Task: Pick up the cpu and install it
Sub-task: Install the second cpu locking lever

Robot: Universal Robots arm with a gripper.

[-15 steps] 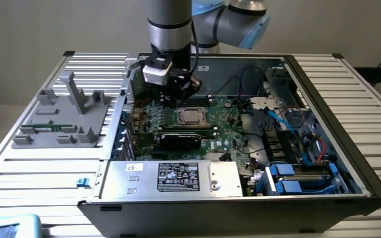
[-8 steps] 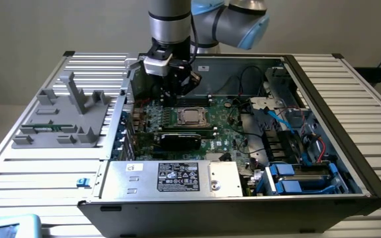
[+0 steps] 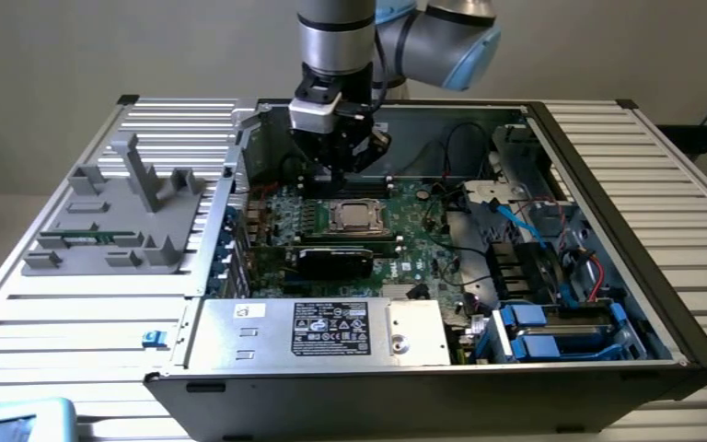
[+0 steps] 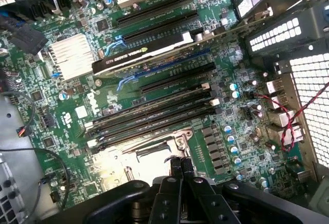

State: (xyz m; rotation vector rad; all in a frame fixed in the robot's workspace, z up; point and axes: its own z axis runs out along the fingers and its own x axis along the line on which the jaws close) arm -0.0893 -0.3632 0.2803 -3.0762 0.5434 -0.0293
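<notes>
The gripper point(image 3: 343, 166) hung inside the open case point(image 3: 685, 341), just above the far edge of the socket point(image 3: 353, 217) near the middle of the motherboard point(image 3: 434, 249). Its fingers point(image 4: 181, 170) were pressed together with nothing visible between them. The cpu point(image 3: 355, 216) lay flat in the socket, its silver top showing, so it looked already seated rather than carried.

The risks from here were mostly about clearance. The socket's metal frame point(image 4: 180, 139) stood right beside the fingertips; I judged that a sideways drift could catch on it and scrape or shift the chip. If the chip was not fully square in its seat, any push from the closed tips could tilt it and press it unevenly on the contacts beneath. The memory slots point(image 4: 154, 113) ran close along two sides of the socket, and the black card point(image 3: 335, 260) sat on the near side, so a careless swing of the arm might knock either. Loose cables point(image 3: 452, 147) near the case's far wall could also snag the wrist.
</notes>
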